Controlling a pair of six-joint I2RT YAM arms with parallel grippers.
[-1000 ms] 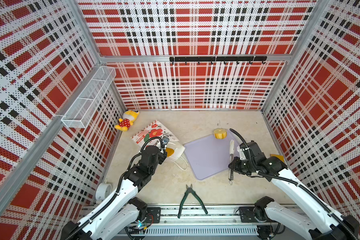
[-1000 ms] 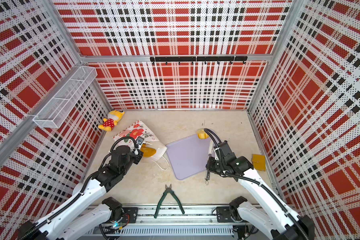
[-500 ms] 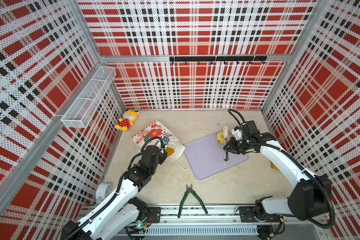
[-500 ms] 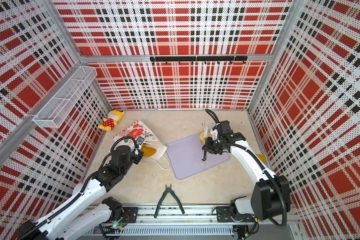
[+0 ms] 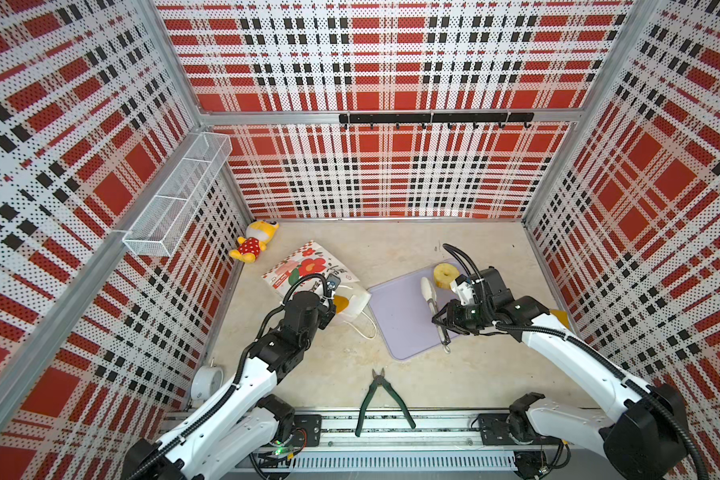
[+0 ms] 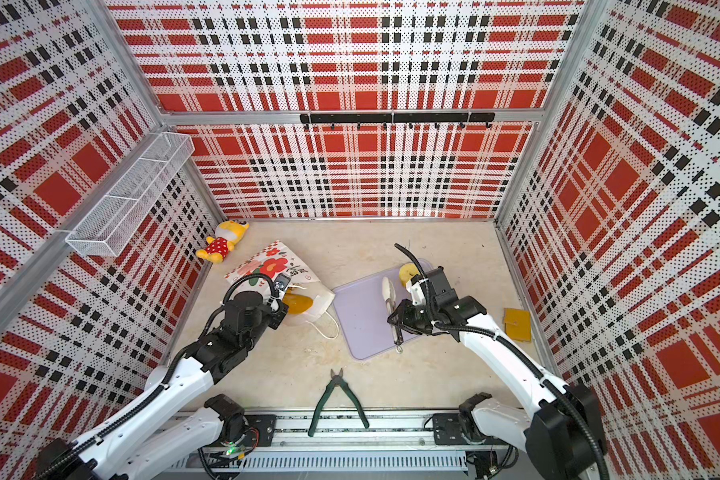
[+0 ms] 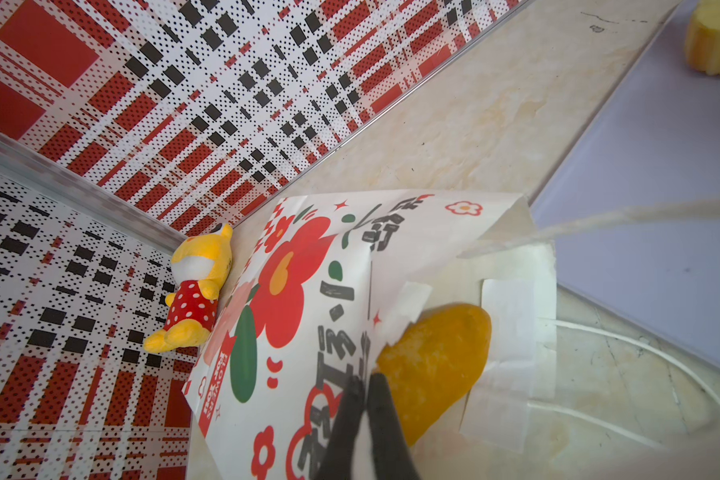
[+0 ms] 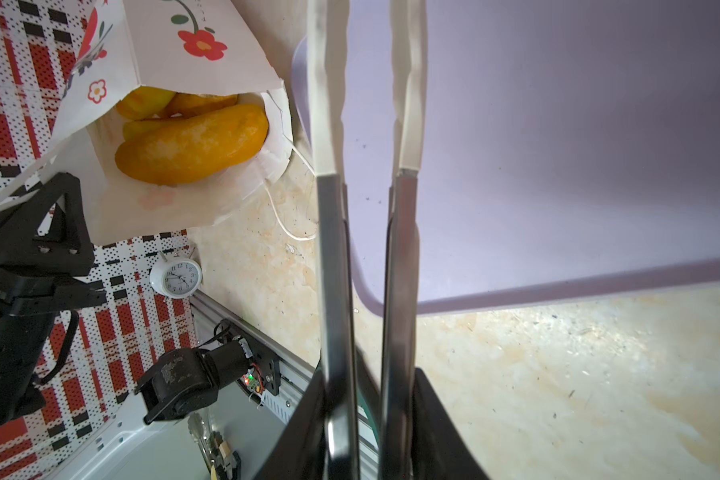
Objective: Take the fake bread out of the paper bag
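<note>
Left gripper (image 7: 366, 384) pinches the paper bag (image 7: 308, 270) by its lip, long loaf (image 7: 433, 361) beside the fingertips; right gripper (image 8: 368, 374) clasps tongs (image 8: 333, 249).

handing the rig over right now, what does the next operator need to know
Grippers: left gripper is shut on the upper lip of the paper bag. The right gripper is partly open, holding the tongs, whose tips are empty above the lilac tray.
Things: the bag lies on its side with its mouth toward the tray.
Done: the fluted cake sits on the tray's far corner.
Left: the long loaf lies in the bag's mouth, with at least two more breads behind it. Anything deeper is hidden.
</note>
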